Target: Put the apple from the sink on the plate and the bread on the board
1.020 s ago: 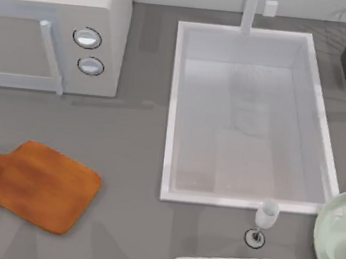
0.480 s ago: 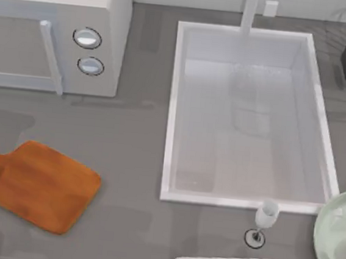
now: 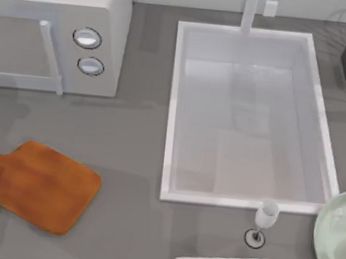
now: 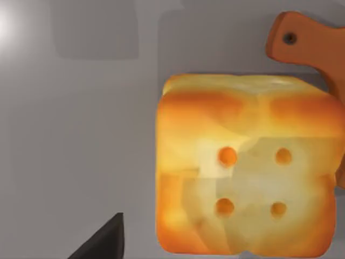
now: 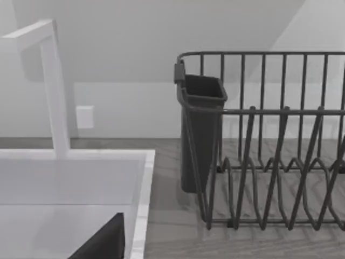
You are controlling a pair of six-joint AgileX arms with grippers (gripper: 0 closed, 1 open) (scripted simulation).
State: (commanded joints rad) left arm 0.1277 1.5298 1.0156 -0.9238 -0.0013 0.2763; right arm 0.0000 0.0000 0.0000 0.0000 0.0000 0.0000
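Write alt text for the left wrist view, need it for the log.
A chunky golden-yellow bread cube with four small orange dots on its pale face sits on the grey counter, seen from close above. The handle end of the orange-brown board, with a small hole, lies right behind it. A dark part of the left gripper shows at the frame's edge.

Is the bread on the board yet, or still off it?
Off it. The bread sits on the grey counter beside the board's handle; in the top view it lies past the board at the table's left edge.
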